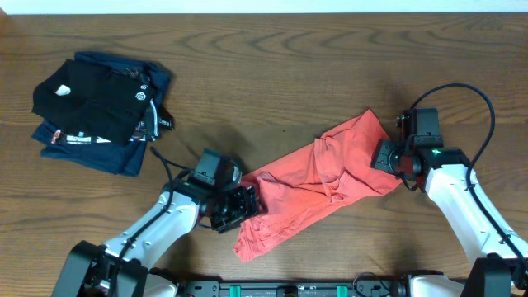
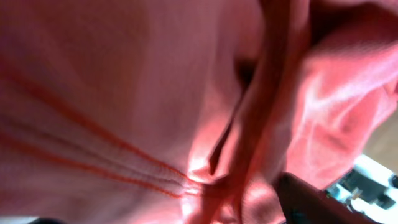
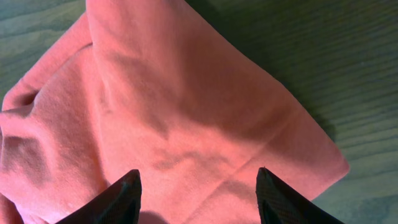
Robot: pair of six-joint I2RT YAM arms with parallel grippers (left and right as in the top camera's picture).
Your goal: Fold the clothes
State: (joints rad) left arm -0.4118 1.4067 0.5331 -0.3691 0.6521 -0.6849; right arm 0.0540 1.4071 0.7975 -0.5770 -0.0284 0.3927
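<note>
The coral shirt lies crumpled in a diagonal strip on the wooden table, right of centre. Its chest graphic and neck label are hidden. My left gripper is at the shirt's lower-left edge. In the left wrist view the shirt fills the frame; only one dark finger shows, far off to the right, so the left gripper looks open with bunched fabric between its jaws. My right gripper is at the shirt's upper-right end. It is open, fingers wide apart just above the shirt.
A folded black garment with a white logo lies on a folded navy garment at the back left. Black cables run from both arms. The table's front edge is close behind the arm bases.
</note>
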